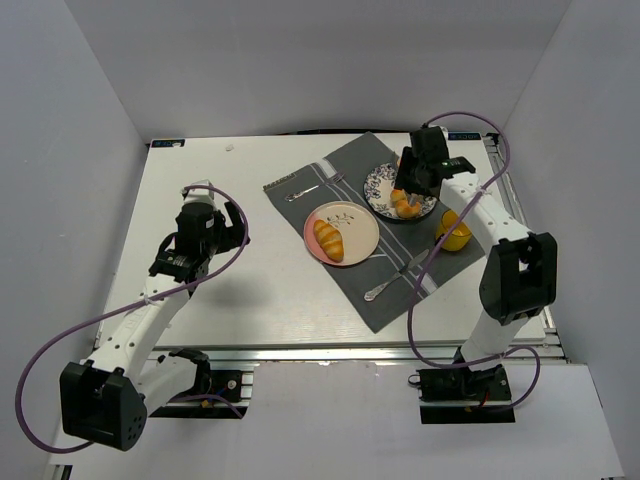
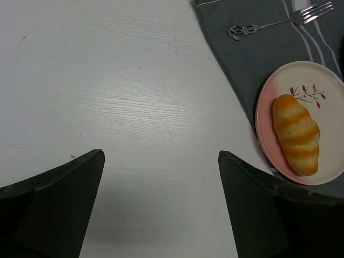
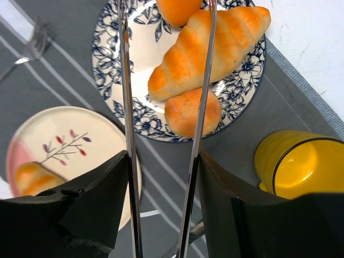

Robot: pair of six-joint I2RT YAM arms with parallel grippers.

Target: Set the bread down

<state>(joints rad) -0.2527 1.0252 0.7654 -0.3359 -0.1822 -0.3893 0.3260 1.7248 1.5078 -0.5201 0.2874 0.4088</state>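
Task judged partly done: one bread roll point(image 1: 328, 240) is seen lying on the pink plate point(image 1: 365, 236), mid placemat point(image 1: 355, 153). Three more rolls are counted on the blue floral plate point(image 3: 107, 70), at 2 o'clock of the pink plate in the top view. There is a long roll point(image 3: 177, 64), a round roll point(image 3: 181, 114) touching it at its 6 o'clock, and a third roll point(image 3: 177, 6) cut by the frame edge at 12 o'clock. If more bread is meant to be moved, pickup, carry and release are all judged left to do.

Right hand point(image 3: 161, 166) is clamped on metal tongs point(image 3: 127, 107). The tong arms are held apart over the blue floral plate, one arm crossing in front of the long roll. Tong tips are out of frame, so contact with any roll cannot be told. Left hand point(image 2: 161, 156) is spread apart, nothing between its fingers, over bare worktop point(image 2: 107, 80), at 9 o'clock of the pink plate.

Bread look: golden-orange glossy crust, paler cross stripes, tapered ends, small crescent shape. Judged soft and easily dented. Yellow cup point(image 3: 301, 161) is noted at 4 o'clock of the blue floral plate.
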